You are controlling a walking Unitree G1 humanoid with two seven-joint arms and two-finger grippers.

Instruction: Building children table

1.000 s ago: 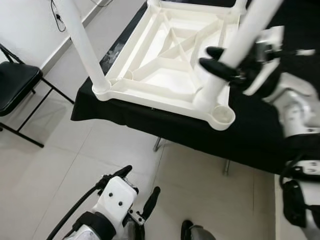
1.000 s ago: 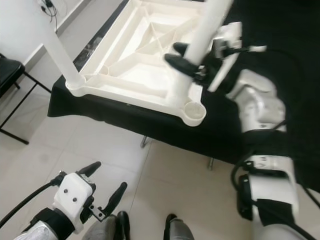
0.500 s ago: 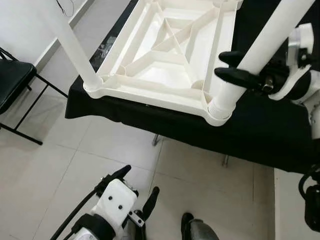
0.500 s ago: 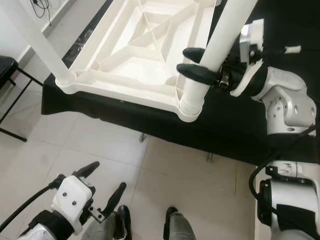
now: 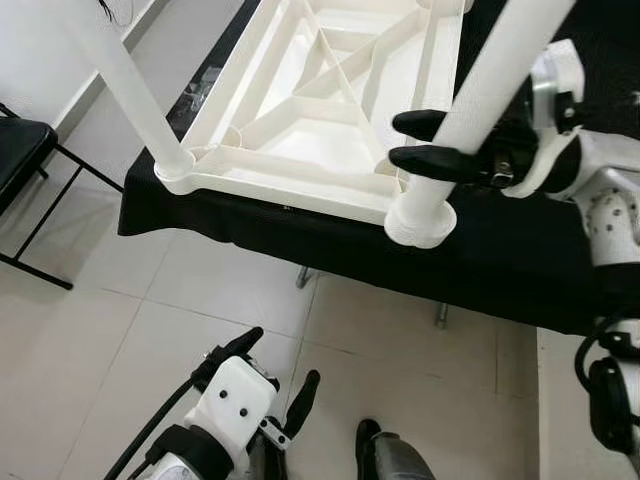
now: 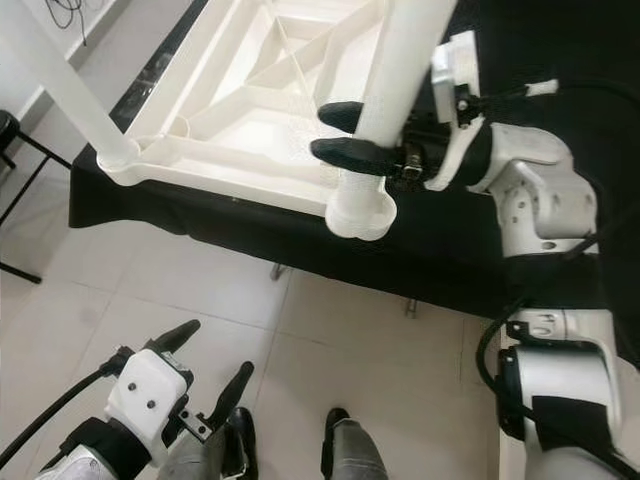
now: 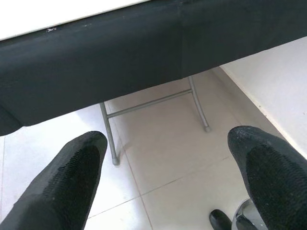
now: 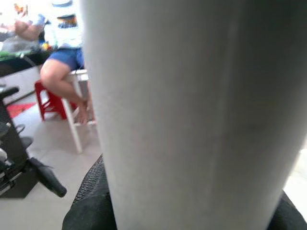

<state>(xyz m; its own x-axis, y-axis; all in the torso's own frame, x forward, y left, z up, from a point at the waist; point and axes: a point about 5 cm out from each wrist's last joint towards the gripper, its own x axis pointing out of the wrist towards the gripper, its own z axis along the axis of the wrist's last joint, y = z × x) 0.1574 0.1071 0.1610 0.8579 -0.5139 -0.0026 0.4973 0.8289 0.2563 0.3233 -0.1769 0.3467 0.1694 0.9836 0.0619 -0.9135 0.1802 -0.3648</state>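
While its two black fingers clamp the white table leg [image 5: 478, 95] from both sides, the right gripper [image 5: 432, 142] holds that smooth round tube with its foot in the near right corner socket [image 5: 421, 218] of the upturned tabletop [image 5: 330, 110]. The ribbed white plastic tabletop lies underside up on a black-draped table [image 5: 510, 250], and a second leg [image 5: 120, 85] stands in its near left corner. The right wrist view adds a seated person [image 8: 64, 67] and a red stool [image 8: 48, 103] behind the leg. At about table-top height over the tiled floor [image 5: 150, 330], the left gripper [image 5: 275, 375] hangs with fingers apart; its wrist view looks under the cloth to the table's metal legs [image 7: 153, 103]. A black chair [image 5: 15, 160] stands far left.
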